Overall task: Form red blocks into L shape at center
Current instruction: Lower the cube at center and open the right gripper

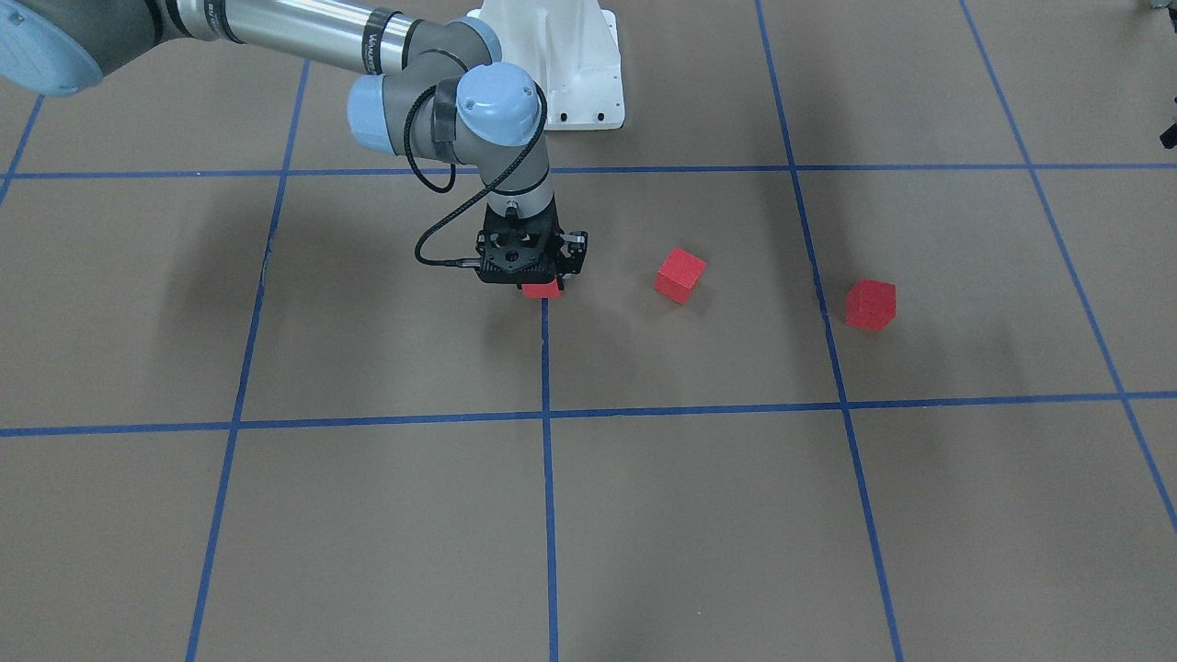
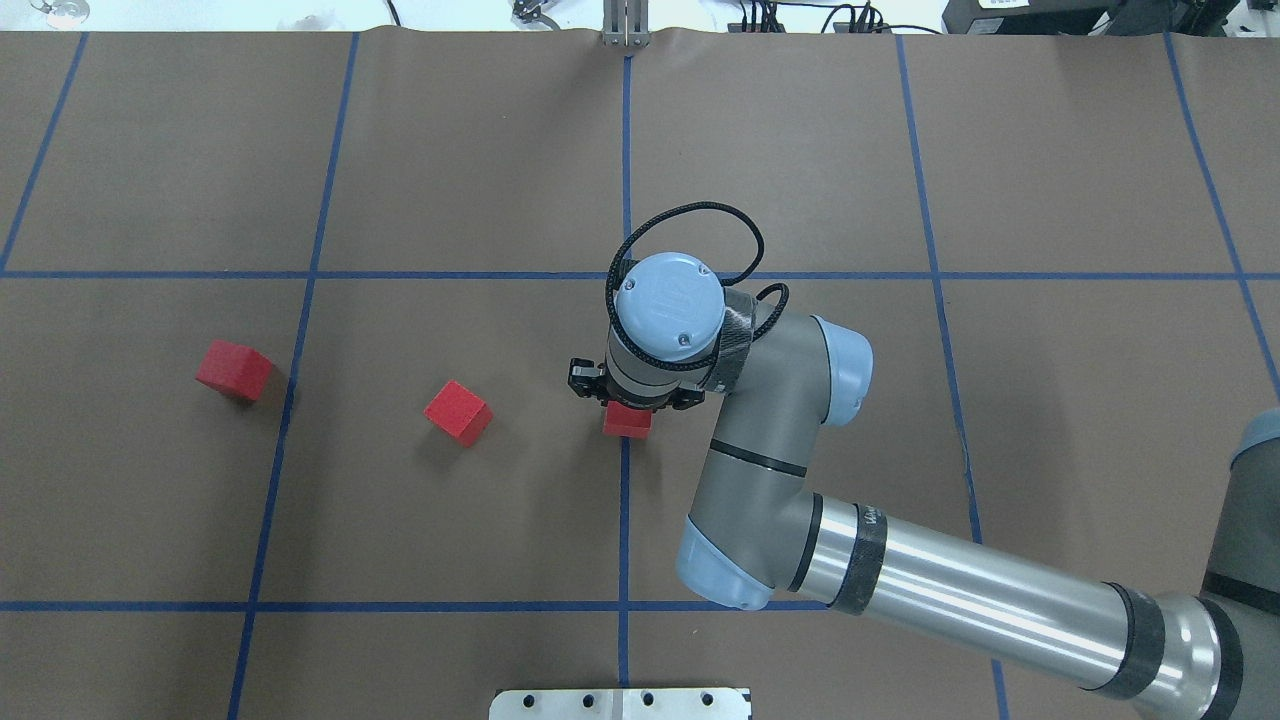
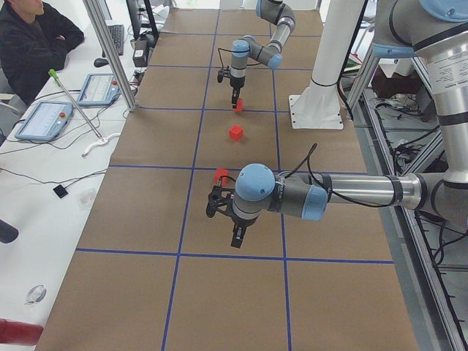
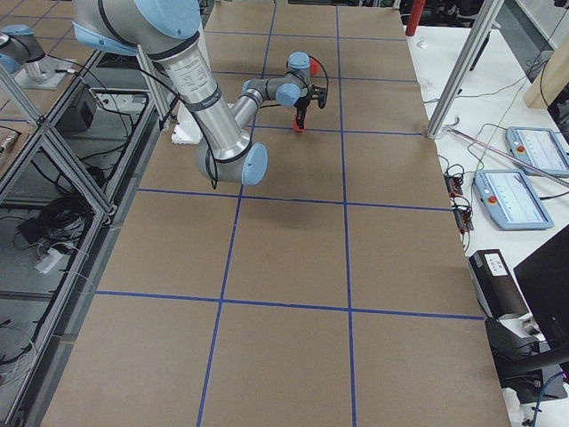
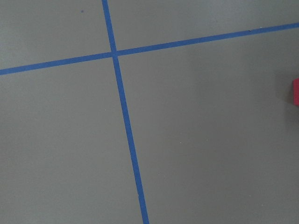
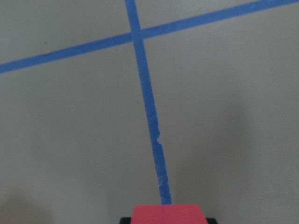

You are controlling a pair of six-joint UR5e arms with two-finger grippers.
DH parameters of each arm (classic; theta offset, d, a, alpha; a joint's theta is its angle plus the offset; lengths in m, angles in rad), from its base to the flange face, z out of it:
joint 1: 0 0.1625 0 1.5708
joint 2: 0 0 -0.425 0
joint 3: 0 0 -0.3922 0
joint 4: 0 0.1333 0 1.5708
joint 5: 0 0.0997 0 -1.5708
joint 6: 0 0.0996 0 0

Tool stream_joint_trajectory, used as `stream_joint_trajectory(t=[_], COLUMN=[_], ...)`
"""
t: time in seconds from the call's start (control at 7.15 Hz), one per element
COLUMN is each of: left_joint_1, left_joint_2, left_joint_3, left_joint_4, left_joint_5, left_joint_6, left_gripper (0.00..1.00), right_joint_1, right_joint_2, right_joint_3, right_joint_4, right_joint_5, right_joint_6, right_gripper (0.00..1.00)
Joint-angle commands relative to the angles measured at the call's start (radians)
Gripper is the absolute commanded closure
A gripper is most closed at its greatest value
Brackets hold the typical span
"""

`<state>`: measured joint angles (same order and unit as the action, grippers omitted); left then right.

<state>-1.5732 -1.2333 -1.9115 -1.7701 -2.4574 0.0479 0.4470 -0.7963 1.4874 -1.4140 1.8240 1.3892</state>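
Three red blocks are in view. My right gripper [image 1: 541, 281] points straight down over the middle blue tape line at the center [image 2: 560, 480] and is shut on one red block [image 2: 627, 423], which also shows in the right wrist view [image 6: 168, 214] and the front view [image 1: 542, 291]. Whether this block touches the floor I cannot tell. A second red block [image 2: 458, 412] lies on the floor to the left, a third [image 2: 233, 370] farther left. My left gripper [image 3: 235, 235] shows only in the exterior left view, beside the third block [image 3: 221, 175]; it is open.
The white robot base [image 2: 620, 703] stands at the near edge of the floor. Blue tape lines [image 2: 624, 530] mark a grid on the brown surface. A seated operator [image 3: 33, 44] and tablets [image 3: 44, 121] are beside the table, with metal posts [image 3: 110, 51] along its edge.
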Motion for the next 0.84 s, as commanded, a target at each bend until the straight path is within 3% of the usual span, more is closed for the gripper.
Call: stream_joint_trajectory(t=[0.0, 0.56, 0.7], left_joint_1=[-0.001, -0.001, -0.001], left_joint_2=[0.0, 0.0, 0.0], left_joint_3=[-0.001, -0.004, -0.006], left_joint_4=[0.0, -0.002, -0.002], left_joint_5=[0.0, 0.0, 0.0], left_joint_6=[0.001, 0.001, 0.001], left_gripper=[0.0, 0.0, 0.0], right_joint_1=[-0.005, -0.011, -0.011], right_joint_2=[0.003, 0.005, 0.005], right_joint_3=[-0.004, -0.01, -0.01], right_joint_4=[0.0, 0.001, 0.0], right_joint_5=[-0.002, -0.012, -0.011], right_joint_6=[-0.004, -0.004, -0.004], right_gripper=[1.0, 1.0, 0.87])
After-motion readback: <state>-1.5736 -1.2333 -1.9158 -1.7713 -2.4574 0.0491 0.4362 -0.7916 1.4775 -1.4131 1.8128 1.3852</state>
